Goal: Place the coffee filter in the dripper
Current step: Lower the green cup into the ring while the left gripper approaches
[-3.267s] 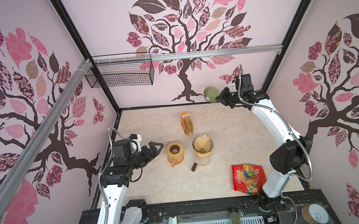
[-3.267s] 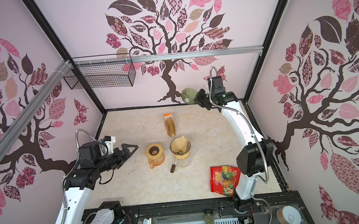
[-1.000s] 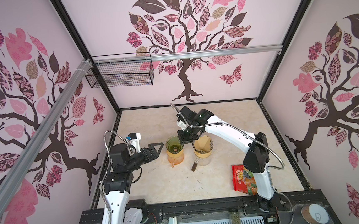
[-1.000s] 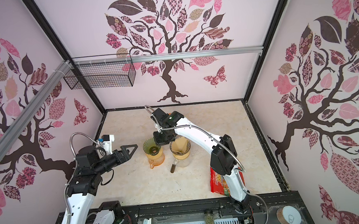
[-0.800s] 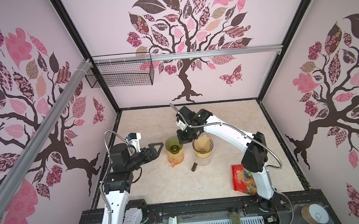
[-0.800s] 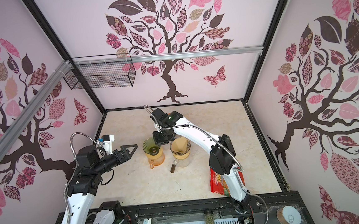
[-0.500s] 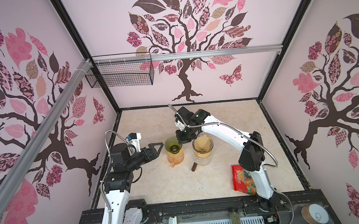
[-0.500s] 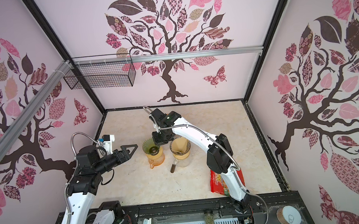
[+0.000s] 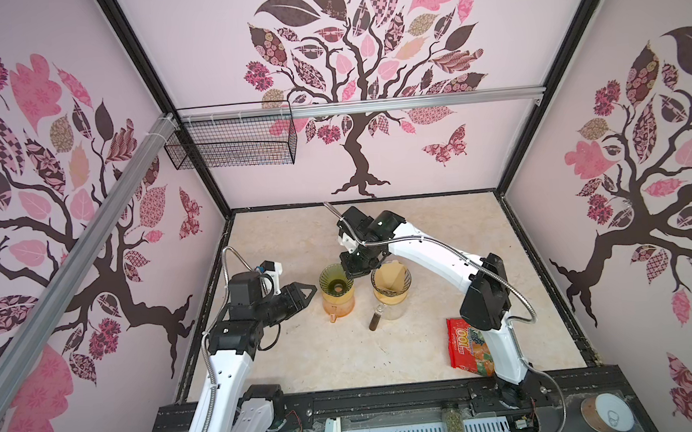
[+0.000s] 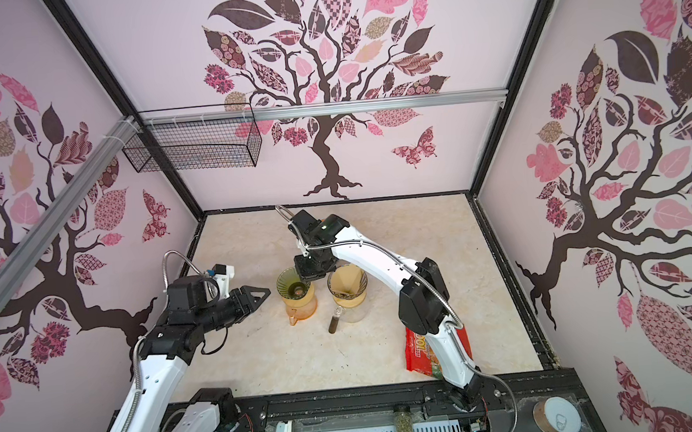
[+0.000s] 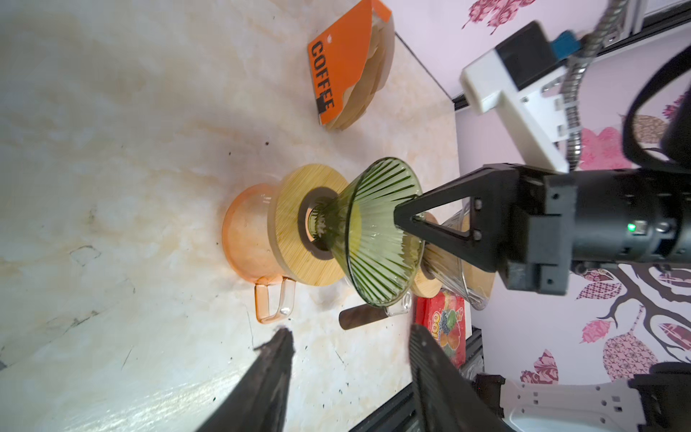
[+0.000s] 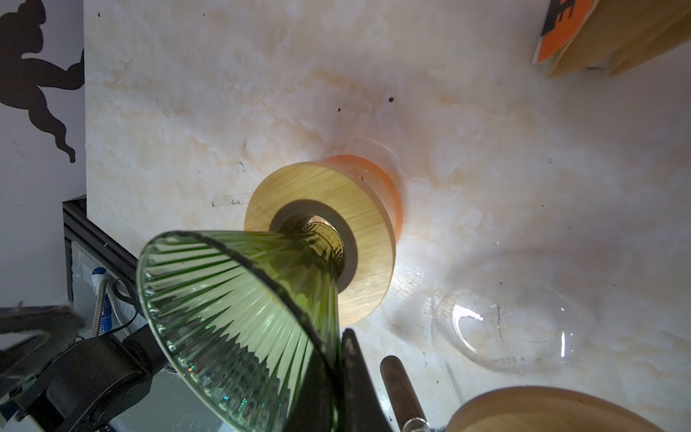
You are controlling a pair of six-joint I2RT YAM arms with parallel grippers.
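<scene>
The green glass dripper (image 11: 377, 232) is seated in the wooden collar (image 11: 295, 224) of an orange carafe (image 11: 243, 232). Its rim is pinched by the closed right fingers (image 11: 448, 190). The left fingers (image 11: 271, 377) are set partly apart and empty, at the lower edge of the left wrist view. The paper coffee filters (image 11: 374, 74) are stacked in an orange COFFEE sleeve (image 11: 336, 67) at upper centre. They are judged light, floppy and easily creased, and probably best pinched singly at the open edge. In both top views the stack is hidden by the right arm (image 9: 421, 249).

Grn ribbed dripper (image 9: 336, 283), org carafe (image 9: 339, 306)
</scene>
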